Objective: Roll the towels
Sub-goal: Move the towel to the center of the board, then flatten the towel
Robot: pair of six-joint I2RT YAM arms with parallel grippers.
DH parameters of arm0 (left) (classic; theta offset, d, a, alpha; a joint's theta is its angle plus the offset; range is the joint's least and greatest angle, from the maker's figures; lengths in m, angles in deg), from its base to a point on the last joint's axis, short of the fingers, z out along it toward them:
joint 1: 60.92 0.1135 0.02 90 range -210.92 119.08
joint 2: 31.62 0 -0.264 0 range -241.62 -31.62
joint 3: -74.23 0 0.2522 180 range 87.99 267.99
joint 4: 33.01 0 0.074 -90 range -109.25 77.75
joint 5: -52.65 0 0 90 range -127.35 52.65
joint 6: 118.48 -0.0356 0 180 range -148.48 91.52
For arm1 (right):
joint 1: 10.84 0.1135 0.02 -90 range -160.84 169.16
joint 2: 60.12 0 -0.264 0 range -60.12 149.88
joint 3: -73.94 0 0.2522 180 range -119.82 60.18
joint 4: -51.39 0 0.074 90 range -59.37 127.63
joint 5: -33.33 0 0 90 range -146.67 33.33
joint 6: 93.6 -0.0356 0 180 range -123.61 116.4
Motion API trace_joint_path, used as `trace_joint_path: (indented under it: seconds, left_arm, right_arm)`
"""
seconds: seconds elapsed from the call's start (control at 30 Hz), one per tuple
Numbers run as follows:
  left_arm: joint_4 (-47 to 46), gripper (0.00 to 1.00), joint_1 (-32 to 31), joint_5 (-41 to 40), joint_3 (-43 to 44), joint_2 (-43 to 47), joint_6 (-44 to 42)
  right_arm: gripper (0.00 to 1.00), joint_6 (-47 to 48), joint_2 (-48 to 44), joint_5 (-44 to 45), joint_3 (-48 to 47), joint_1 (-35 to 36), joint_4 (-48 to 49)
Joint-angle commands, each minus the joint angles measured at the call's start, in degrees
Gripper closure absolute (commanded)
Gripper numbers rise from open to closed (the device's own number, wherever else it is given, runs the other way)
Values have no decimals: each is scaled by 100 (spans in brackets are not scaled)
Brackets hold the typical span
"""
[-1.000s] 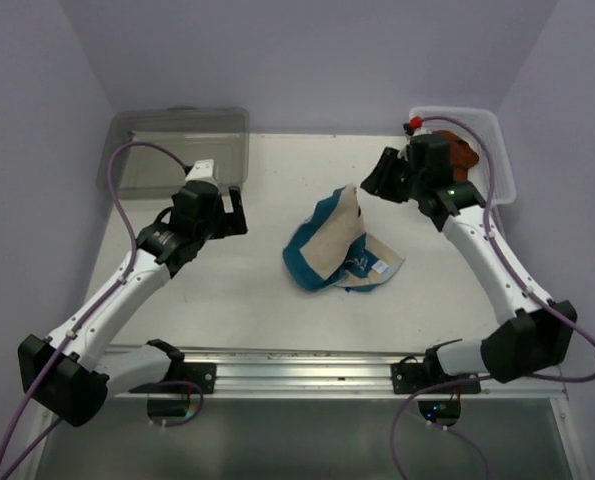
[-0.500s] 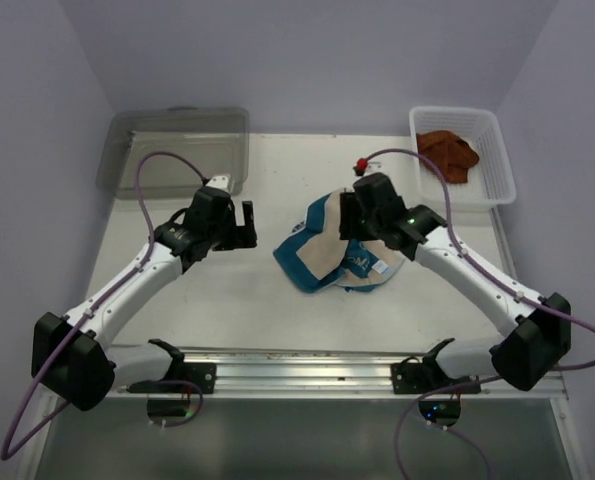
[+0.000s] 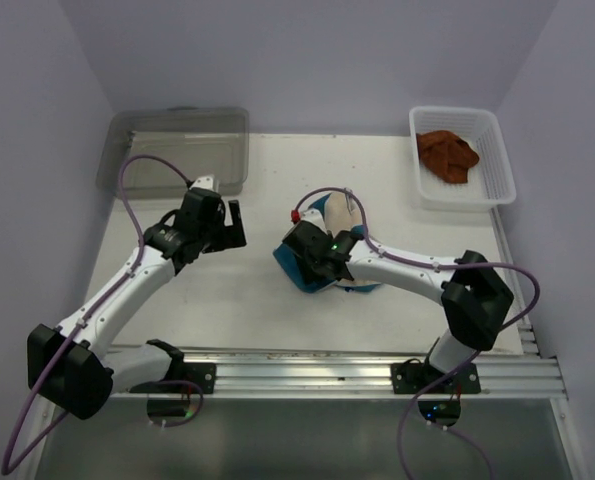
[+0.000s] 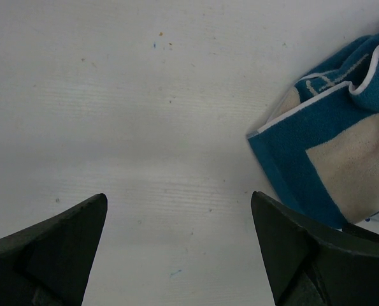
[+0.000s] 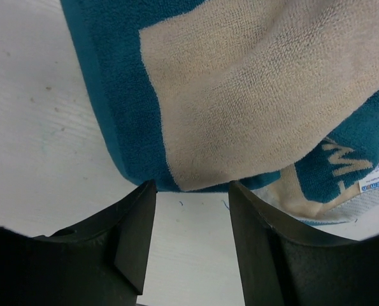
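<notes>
The cream towel with blue edges (image 3: 339,214) lies crumpled mid-table. My right gripper (image 3: 313,262) is low over its left part and hides much of it. In the right wrist view the gripper (image 5: 191,188) is open, its fingertips (image 5: 144,204) just short of the towel's folded blue and cream edge (image 5: 240,95), with only bare table between the jaws. My left gripper (image 3: 233,224) is open and empty to the left of the towel; in its wrist view (image 4: 178,199) the towel's corner (image 4: 332,150) lies ahead to the right. The rust-brown towel (image 3: 447,155) lies bunched in the basket.
The white mesh basket (image 3: 499,160) stands at the back right corner. A clear plastic bin (image 3: 172,150) stands at the back left. A metal rail (image 3: 297,368) runs along the near edge. Purple walls close in on three sides.
My right arm has swung from the basket leftward and down onto the cream towel, which is still about as crumpled. My left gripper shifted slightly.
</notes>
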Motion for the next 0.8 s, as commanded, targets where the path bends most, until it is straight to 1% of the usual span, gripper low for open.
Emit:
trace_joint_path:
  seconds: [0.0,0.13,0.2,0.27,0.3,0.33,0.37,0.4,0.43,0.57,0.6,0.7,0.77]
  left_arm:
    - [1,0,17,74,-88,121,121]
    - [-61,0,17,144,-150,130,139]
    - [-105,0,17,179,-193,139,139]
    - [-122,0,17,214,-202,130,139]
    - [-140,0,25,232,-211,130,139]
    - [-149,0,25,267,-211,130,139]
    - [-166,0,17,267,-220,130,130]
    - [-158,0,17,276,-220,130,130]
    - [-166,0,17,293,-220,130,130]
    - [-123,0,25,206,-185,148,86]
    - [-105,0,17,171,-159,148,69]
    - [-8,0,78,65,-18,157,25]
    - [-8,0,183,196,34,183,-36]
  right_arm:
    - [47,-195,191,345,3,4,208]
    - [47,-195,402,354,-24,-5,313]
    - [44,-203,534,293,-59,-5,358]
    - [44,-230,613,205,-33,-5,498]
    - [57,-247,622,135,-24,4,533]
    - [66,-265,631,108,11,-5,612]
    - [87,-308,648,99,3,-5,639]
    - [95,-309,657,81,3,-5,648]
    - [100,-335,666,72,-6,-5,657]
    - [100,-309,491,99,-199,12,534]
    - [100,-283,299,125,-260,4,508]
    - [100,-98,17,213,-611,4,393]
    - [100,85,-160,248,-1007,4,349]
